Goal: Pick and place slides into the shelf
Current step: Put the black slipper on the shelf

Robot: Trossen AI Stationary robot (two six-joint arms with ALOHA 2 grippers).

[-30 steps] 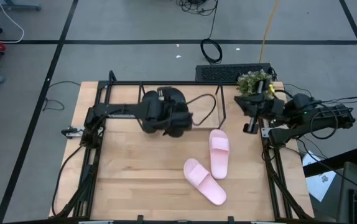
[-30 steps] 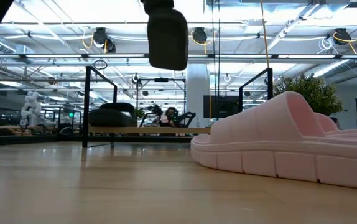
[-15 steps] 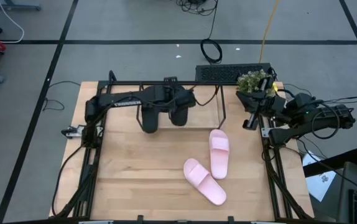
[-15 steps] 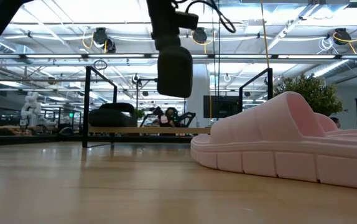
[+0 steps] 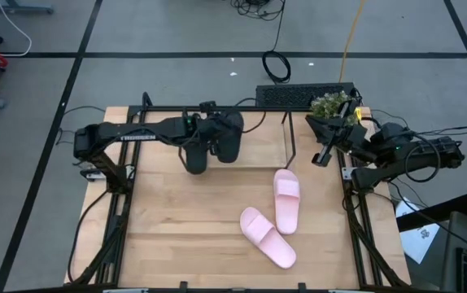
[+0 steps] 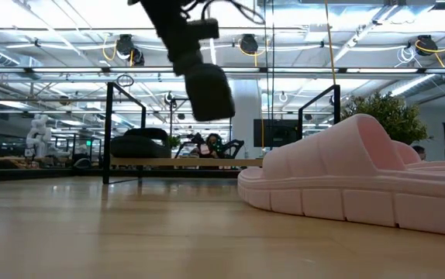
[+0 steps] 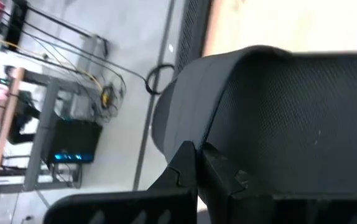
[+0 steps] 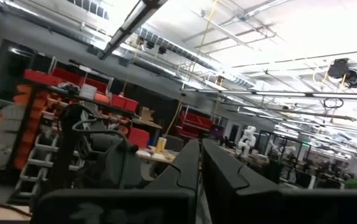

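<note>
The wooden surface [image 5: 176,236] carries the shelf [image 5: 286,134] at its far edge. The left gripper [image 5: 213,134] is closed on a black slide [image 5: 229,140], held in the air over the shelf beside the other black slide [image 5: 195,155]. Two pink slides [image 5: 276,220] lie near the right. The right gripper [image 5: 325,155] is closed and empty at the far right.

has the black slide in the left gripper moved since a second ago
Yes. The held black slide has moved toward the table's far edge, now over the shelf, clamped in the left gripper.
</note>
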